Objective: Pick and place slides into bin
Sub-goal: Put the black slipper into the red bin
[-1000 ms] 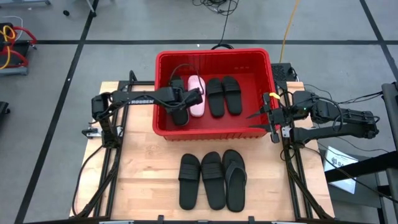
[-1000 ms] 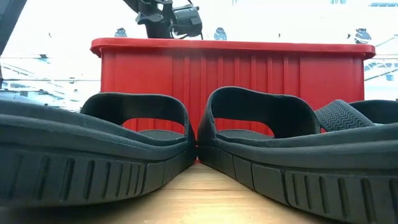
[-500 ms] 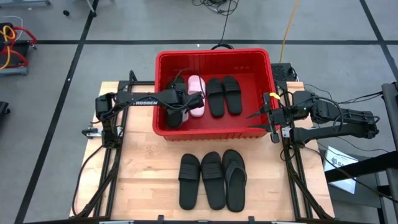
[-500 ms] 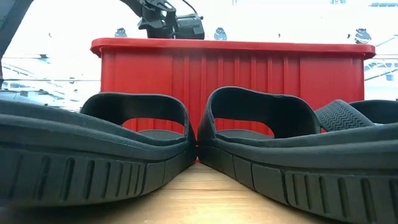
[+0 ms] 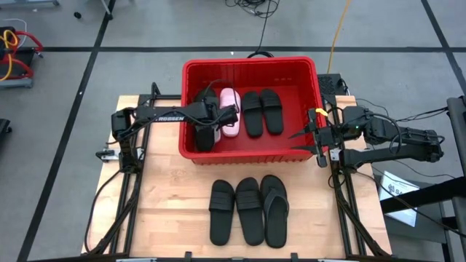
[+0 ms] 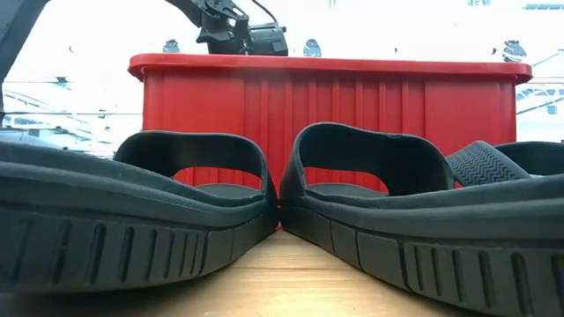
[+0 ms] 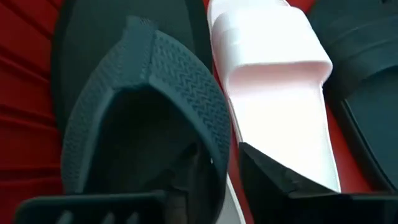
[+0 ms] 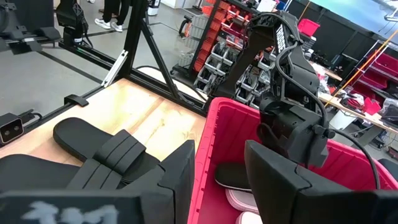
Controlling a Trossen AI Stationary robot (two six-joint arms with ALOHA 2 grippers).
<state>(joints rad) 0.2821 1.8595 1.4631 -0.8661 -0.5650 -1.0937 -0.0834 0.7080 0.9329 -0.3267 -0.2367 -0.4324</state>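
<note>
The left gripper [image 5: 216, 118] is down inside the red bin [image 5: 191, 149], in its left half, with its fingers parted on either side of the strap of a black thong sandal [image 7: 146, 112] that lies partly on one pale pink slide [image 5: 230, 120], just beside another; whether the sandal's strap is quite free of the fingers cannot be told. The step in hand looks like the release, and it is best finished by spreading the fingers fully and lifting straight up so the strap does not catch and drag the sandal onto its pink neighbour. The sandal's long axis runs from the bin's near wall toward its far wall, parallel with the pink slide beside it and the two black slides [image 5: 261, 113] in the right half. Three more black sandals [image 5: 249, 209] wait side by side near the table's front edge. The right gripper [image 5: 304, 134] reaches over the bin's right wall, fingers apart, holding nothing.
</note>
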